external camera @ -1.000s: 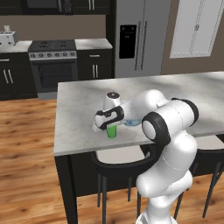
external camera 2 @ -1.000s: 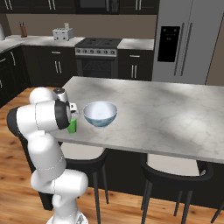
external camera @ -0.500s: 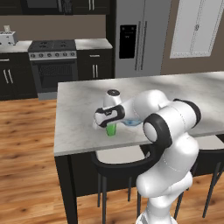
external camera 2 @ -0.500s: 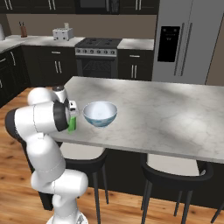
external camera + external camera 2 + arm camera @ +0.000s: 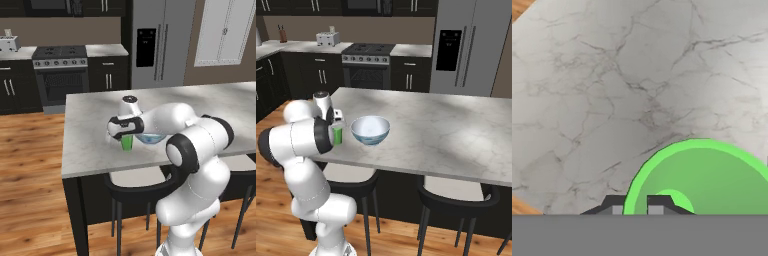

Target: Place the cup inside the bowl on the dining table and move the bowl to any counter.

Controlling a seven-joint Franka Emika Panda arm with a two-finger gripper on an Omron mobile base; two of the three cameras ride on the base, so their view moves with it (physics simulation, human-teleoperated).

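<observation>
Left base view — cup: the small bright green tapered cup (image 5: 126, 142) is held upright just above the grey-white marble top of the dining table (image 5: 90, 130), near the front edge, just beside the bowl.
Left base view — gripper: the two-finger gripper (image 5: 125, 134) holds the cup from above, the hand directly over it; a top-down hold suits lifting it straight up and over the bowl's rim.
Left base view — bowl: the deep white bowl with faint blue pattern (image 5: 150, 138) is mostly hidden behind the white forearm; only a slice of its side shows.
Right base view — cup: the cup (image 5: 337, 135) is held close to the table's corner, partly covered by the arm's dark joint, with a small gap to the bowl.
Right base view — bowl: the bowl (image 5: 370, 130) is upright, open and empty, so the cup has a short path across.
Right base view — counter: the far worktop (image 5: 286, 46) beside the black stove (image 5: 368, 49) lies well apart; the bowl's move there is not yet begun.
Hand view — cup: the cup's green rim (image 5: 702, 175) fills the lower right, seen from straight above.
Hand view — pincer: the dark fingertips (image 5: 614, 204) are pressed close together, pinching the cup's wall at the rim, one tip outside and one inside.
Step, as I judge it: the grasp looks made; lifting is under way.
</observation>
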